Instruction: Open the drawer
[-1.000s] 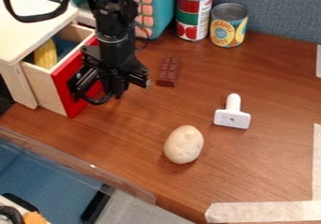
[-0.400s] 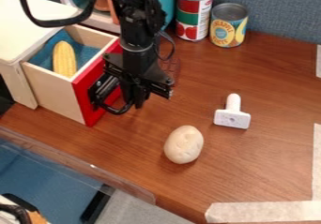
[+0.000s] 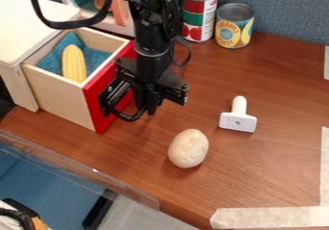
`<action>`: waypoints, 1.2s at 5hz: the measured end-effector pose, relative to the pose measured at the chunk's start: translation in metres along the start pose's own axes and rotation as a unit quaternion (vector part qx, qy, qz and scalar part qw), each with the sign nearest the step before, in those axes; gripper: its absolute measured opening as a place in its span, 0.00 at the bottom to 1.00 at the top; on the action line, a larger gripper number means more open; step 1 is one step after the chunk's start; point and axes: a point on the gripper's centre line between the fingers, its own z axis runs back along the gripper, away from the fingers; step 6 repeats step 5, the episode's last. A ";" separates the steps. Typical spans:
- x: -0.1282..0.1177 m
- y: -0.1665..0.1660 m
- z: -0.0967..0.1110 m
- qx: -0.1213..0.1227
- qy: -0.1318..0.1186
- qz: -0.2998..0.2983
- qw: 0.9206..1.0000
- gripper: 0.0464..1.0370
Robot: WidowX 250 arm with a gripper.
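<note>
- The drawer (image 3: 61, 96) stands pulled out of the pale wooden cabinet (image 3: 29, 24), its open top showing.
- Its sides are bare, light wood with a smooth look; its front panel (image 3: 95, 111) is a flat, bright red.
- Blue lining (image 3: 96, 57) covers the inside, slightly rumpled, and a yellow corn cob (image 3: 74, 64) lies on it.
- The gripper (image 3: 147, 106) hangs at the red front, above the brown wooden bench (image 3: 270, 166), hiding part of the panel; it is nearly closed.
</note>
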 end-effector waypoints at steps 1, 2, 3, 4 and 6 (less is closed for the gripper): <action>0.001 -0.002 0.002 -0.001 0.002 0.004 1.000 0.20; 0.003 -0.006 0.008 0.001 -0.007 0.001 1.000 0.48; 0.004 -0.003 0.030 -0.001 -0.038 -0.005 0.999 0.80; -0.001 0.015 0.058 -0.007 -0.071 0.014 0.997 0.98; -0.012 0.037 0.081 -0.013 -0.080 0.039 0.996 0.97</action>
